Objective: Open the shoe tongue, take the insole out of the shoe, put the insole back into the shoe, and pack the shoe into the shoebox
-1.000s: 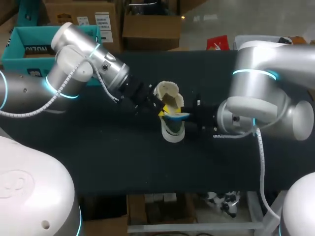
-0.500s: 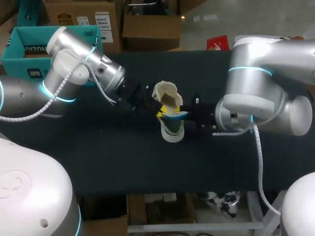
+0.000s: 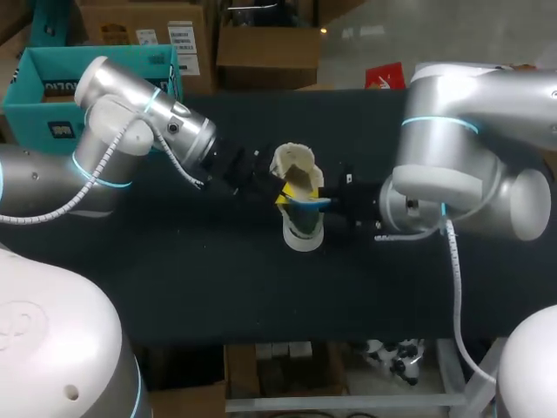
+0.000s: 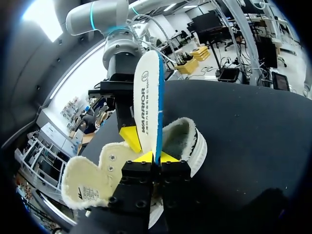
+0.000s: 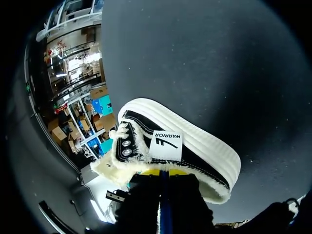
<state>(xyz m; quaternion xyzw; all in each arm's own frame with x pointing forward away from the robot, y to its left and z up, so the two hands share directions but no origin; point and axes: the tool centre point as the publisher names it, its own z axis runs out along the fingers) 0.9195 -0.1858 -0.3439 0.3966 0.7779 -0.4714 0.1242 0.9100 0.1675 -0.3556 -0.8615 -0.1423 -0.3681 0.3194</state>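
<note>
Head view: both jaws clamp insole (image 3: 306, 202) above shoe (image 3: 304, 237); shoebox (image 3: 39, 90) far left.

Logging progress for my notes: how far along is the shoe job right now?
Done: tongue folded open, insole out of the shoe. In hand: left jaws and right jaws both pinch the insole over the shoe. Left: reinsert it, then pack the shoe in the teal box.

The black low shoe (image 3: 305, 235), with a thick white sole and cream fleece lining, sits mid-surface (image 3: 218, 287), its tongue (image 4: 92, 178) folded out wide. The white insole (image 4: 148, 97), blue along its edge, stands upright over the shoe's opening. The teal shoebox (image 3: 24, 83) sits open at the far left.
</note>
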